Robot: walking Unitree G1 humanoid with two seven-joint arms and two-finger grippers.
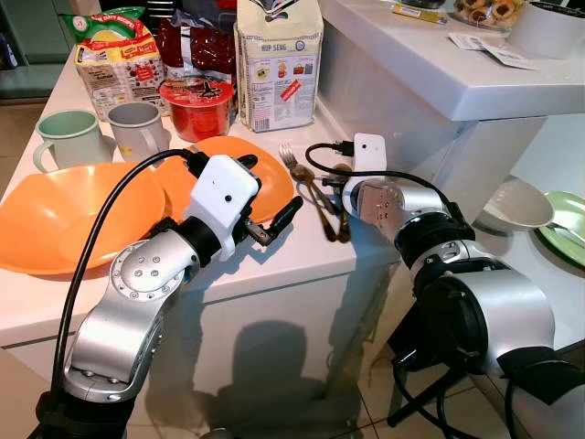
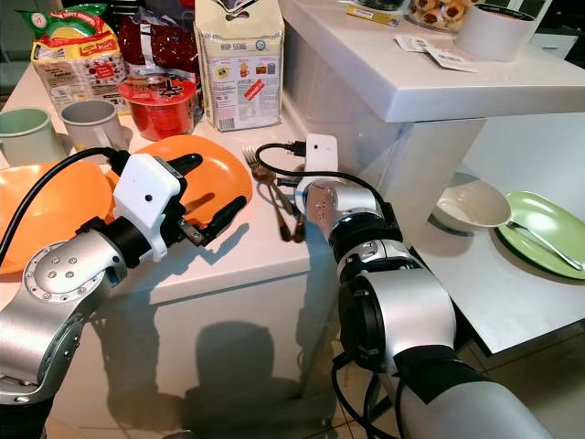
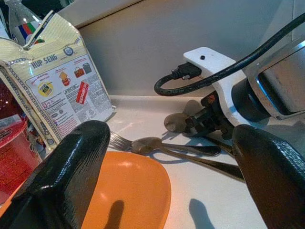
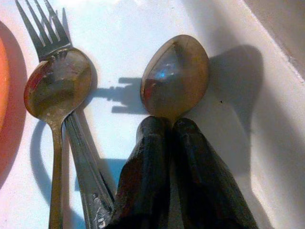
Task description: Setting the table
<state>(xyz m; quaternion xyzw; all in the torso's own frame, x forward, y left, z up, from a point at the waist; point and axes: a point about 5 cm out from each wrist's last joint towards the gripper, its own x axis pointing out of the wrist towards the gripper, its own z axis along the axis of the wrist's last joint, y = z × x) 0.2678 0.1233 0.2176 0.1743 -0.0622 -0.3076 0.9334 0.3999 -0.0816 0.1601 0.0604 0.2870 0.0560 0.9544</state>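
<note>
A fork [image 1: 291,155] and two spoons lie on the white counter [image 1: 292,251], right of an orange plate [image 1: 178,183]. My right gripper [image 4: 169,125] reaches in from the counter's right end. Its two black fingers are pressed together on the handle of the right-hand spoon [image 4: 174,76], whose bowl sticks out past the tips. The other spoon [image 4: 57,81] rests on the fork [image 4: 40,24] just beside it. My left gripper [image 1: 267,190] hovers open over the orange plate's near right rim, nothing between its fingers [image 3: 71,167].
A large orange bowl [image 1: 55,215], a green mug [image 1: 69,137], a grey mug [image 1: 137,128], a red noodle cup [image 1: 196,108] and a cracker bag [image 1: 279,64] crowd the counter's back and left. A lower table at right holds a white bowl [image 1: 516,203] and a green plate [image 1: 567,224].
</note>
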